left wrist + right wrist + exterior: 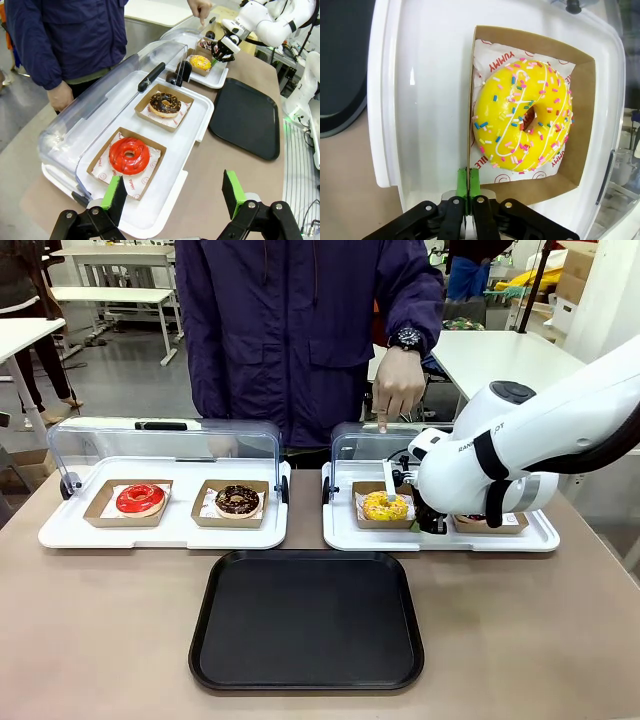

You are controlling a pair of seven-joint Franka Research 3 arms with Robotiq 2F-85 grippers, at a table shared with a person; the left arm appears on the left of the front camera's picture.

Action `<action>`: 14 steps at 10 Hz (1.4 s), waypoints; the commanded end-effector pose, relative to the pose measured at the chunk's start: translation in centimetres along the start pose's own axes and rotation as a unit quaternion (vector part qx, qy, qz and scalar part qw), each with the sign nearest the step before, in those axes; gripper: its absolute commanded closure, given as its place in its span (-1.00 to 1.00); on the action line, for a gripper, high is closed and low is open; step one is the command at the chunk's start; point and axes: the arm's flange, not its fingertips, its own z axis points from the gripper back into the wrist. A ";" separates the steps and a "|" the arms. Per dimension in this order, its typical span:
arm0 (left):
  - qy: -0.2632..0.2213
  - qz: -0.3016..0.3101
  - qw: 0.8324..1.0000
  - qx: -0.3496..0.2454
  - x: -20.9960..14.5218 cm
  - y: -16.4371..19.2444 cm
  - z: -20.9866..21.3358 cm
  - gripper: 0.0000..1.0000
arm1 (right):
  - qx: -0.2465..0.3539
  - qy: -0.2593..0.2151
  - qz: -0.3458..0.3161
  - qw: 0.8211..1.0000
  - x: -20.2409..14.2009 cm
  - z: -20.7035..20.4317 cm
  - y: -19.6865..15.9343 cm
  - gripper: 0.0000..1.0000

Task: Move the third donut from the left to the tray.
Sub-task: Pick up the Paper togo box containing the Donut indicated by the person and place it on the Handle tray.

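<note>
Left gripper [172, 192] hovers near the left white tray [60, 532], fingers spread wide, holding nothing, just short of the red-iced donut [140, 499]. Chocolate donut [237, 500] sits to its right in the same tray. Black tray [306, 620] lies bare at front center of the table [100, 640]. Yellow donut [385, 506] sits in its brown cardboard holder [582, 125] in the right white tray [340, 535]. Right gripper [468, 182] is pinched closed on the holder's near wall. Person's hand [398, 388] points down behind the open clear lid [350, 445].
</note>
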 end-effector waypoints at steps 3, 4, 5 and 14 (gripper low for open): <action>-0.004 -0.006 1.000 -0.003 0.2 -0.1 0.2 -1.00 | 0.000 0.000 0.000 1.000 0.0 0.0 0.0 0.96; -0.004 -0.006 1.000 -0.003 0.2 -0.1 0.2 -1.00 | -0.029 -0.003 -0.001 1.000 0.6 1.6 0.5 0.96; -0.004 -0.006 1.000 -0.003 0.2 -0.1 0.2 -1.00 | -0.053 -0.009 -0.002 0.999 1.1 3.1 0.8 0.96; -0.004 -0.006 1.000 -0.003 0.2 -0.1 0.2 -1.00 | -0.051 0.010 -0.049 0.997 4.7 14.5 6.0 0.96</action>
